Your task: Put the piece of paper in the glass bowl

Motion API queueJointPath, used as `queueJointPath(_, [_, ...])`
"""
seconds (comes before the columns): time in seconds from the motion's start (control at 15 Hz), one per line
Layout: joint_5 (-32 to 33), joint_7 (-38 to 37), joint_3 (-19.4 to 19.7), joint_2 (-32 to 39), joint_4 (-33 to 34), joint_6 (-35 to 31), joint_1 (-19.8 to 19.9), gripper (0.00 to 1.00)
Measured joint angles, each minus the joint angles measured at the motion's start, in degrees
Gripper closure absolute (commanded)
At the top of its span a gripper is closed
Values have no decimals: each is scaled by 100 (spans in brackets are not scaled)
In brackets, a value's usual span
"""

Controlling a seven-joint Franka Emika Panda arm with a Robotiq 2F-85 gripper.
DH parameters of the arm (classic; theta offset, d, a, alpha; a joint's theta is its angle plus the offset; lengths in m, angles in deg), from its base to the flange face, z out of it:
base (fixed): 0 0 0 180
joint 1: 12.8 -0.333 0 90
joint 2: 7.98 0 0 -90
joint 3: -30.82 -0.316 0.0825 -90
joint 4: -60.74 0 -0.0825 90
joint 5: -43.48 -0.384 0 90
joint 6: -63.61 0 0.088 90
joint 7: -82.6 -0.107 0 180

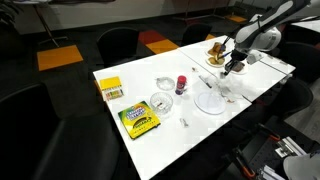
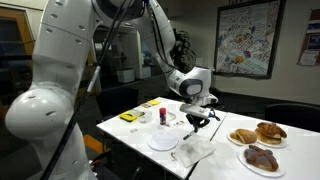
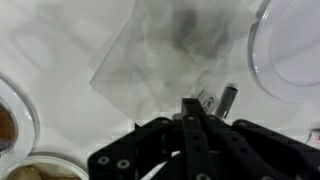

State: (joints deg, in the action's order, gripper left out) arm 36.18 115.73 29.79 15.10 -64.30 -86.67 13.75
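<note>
My gripper (image 1: 233, 68) (image 2: 197, 121) hangs a little above the table, near the end with the pastries. In the wrist view its fingers (image 3: 207, 99) are close together with a translucent crinkled sheet, the piece of paper (image 3: 203, 98), pinched between the tips. The sheet (image 3: 160, 50) (image 2: 195, 152) hangs from the gripper over the table. The glass bowl (image 1: 162, 102) stands near the table's middle, apart from the gripper. A second clear round dish (image 1: 160, 105) sits next to it.
A round white plate (image 1: 210, 100) (image 2: 163, 142) (image 3: 292, 50) lies beside the gripper. Plates of pastries (image 1: 217, 50) (image 2: 258, 135) stand at the table's end. A red can (image 1: 181, 83), a crayon box (image 1: 138, 121) and a yellow box (image 1: 110, 88) are further off.
</note>
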Motion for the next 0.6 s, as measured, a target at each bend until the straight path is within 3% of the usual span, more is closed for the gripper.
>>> queueJointPath(0.27, [-4,3,-135,-416,-315,75,-449,100])
queueJointPath(0.6, [35,-175,-164,-475,-247,280,-1120,100])
